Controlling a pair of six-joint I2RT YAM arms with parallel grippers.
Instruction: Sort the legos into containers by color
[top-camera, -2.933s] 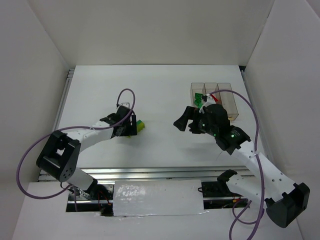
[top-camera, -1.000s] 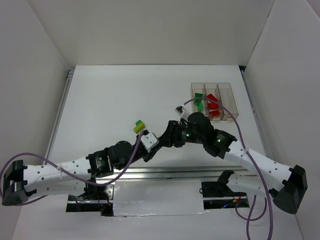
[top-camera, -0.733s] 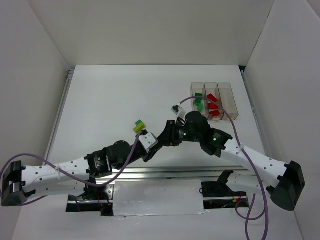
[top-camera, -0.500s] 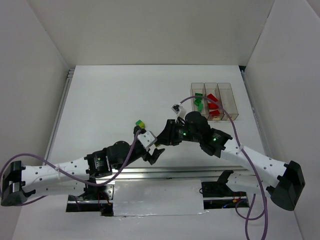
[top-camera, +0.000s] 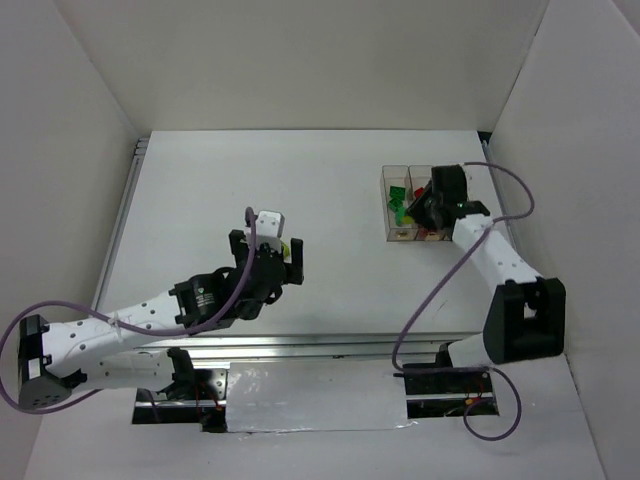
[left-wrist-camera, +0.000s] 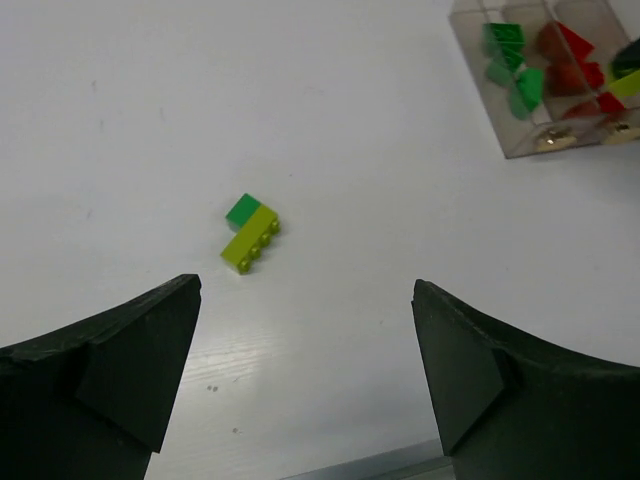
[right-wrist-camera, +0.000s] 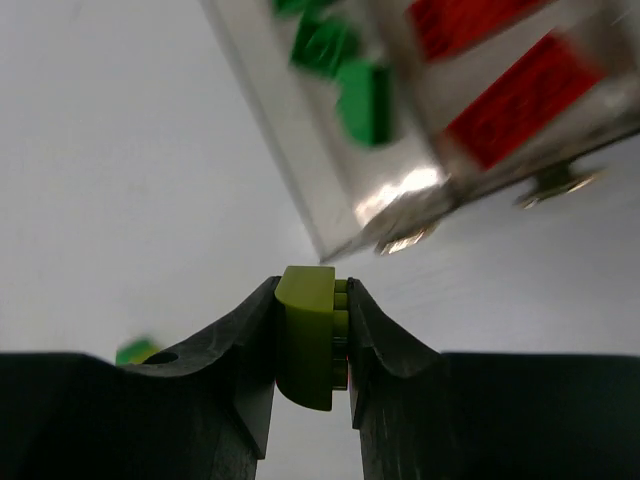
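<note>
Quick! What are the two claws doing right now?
Left gripper: open, holding nothing.
Right gripper: shut on a yellow-green lego.

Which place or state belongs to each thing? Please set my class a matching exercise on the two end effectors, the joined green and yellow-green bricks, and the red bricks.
Things
1. left end effector
2. right end effector
3. joined green and yellow-green bricks
4. red bricks

Places and states
A. inside the row of clear bins
B. open, holding nothing
C. lying on the table
D. shut on a single yellow-green brick

Pairs: 1-B, 2-D, 3-C, 4-A
</note>
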